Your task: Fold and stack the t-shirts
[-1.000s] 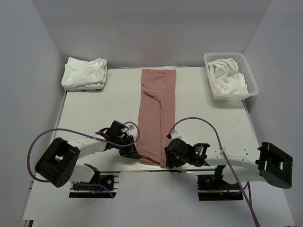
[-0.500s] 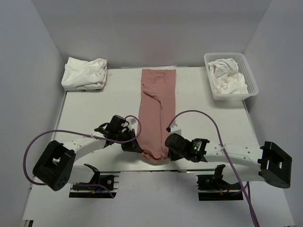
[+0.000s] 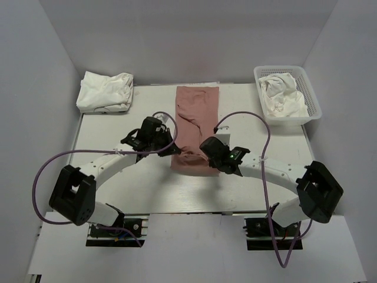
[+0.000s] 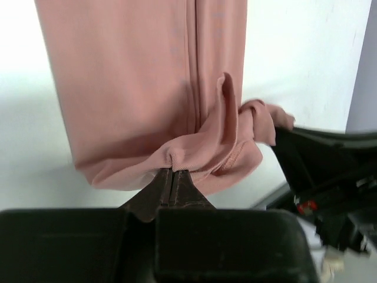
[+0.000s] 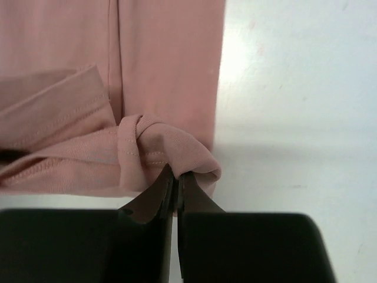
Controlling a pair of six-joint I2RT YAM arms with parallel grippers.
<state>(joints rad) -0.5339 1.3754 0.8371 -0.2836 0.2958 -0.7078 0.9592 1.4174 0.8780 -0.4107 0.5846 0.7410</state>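
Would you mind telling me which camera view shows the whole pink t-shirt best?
The top external view: the pink t-shirt lies whole, a narrow folded strip, its near end pinched by the left gripper and right gripper. Each wrist view shows only part of the shirt, with that hem bunched at its own fingers.

The left end effector [image 4: 173,177] pinches a bunched hem of the dusty-pink t-shirt [image 4: 129,82], jaws pressed together on the cloth. Ahead of it the shirt stretches over the white desk [image 4: 306,53]. To its right, a black robot part [image 4: 330,165] meets the hem's other corner.
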